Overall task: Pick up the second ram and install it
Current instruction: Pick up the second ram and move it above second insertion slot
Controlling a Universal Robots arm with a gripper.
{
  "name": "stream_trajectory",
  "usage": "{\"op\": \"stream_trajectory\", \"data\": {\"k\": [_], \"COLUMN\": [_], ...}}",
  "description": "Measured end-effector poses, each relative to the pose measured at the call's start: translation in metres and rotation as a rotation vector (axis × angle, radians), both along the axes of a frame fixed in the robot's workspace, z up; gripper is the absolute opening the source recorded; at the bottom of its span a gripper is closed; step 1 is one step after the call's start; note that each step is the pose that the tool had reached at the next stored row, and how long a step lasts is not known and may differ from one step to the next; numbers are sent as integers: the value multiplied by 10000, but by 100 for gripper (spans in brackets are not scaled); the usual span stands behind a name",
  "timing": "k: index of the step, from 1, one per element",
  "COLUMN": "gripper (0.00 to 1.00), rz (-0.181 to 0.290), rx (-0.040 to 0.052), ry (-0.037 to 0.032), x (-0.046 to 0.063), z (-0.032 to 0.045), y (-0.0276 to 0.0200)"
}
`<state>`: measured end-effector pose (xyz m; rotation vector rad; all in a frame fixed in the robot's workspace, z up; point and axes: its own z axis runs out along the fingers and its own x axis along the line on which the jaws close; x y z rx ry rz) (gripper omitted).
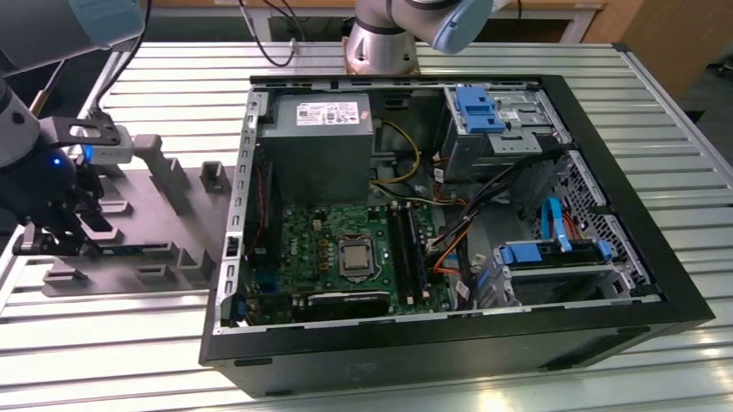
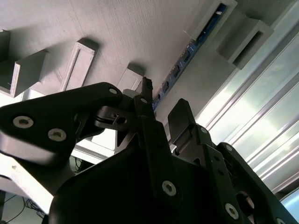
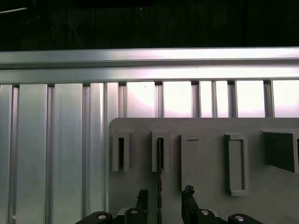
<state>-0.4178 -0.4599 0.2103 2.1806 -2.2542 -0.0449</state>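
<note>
Claw (image 2: pixel 162 95) astride partly hidden second ram (image 2: pixel 186 59).

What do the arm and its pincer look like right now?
The arm has silver-grey sections with pale blue joint caps. Its wrist end is black, with a small blue light glowing on it. The pincer is matte black, built from angular linked plates fastened with silver screws.
</note>
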Motion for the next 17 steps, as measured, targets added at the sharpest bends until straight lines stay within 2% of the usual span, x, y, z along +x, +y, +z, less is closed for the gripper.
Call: {"op": "stream_trajectory", "data": {"k": [12,14,17], "gripper": [42,42,42], "rz": [0,1,1], "rx": [0,-7,-22], "ry": [-6,-22,-86], "x": [0,1,0], "z": [-97,-112,-133], "y": [-18,-19,-19]}}
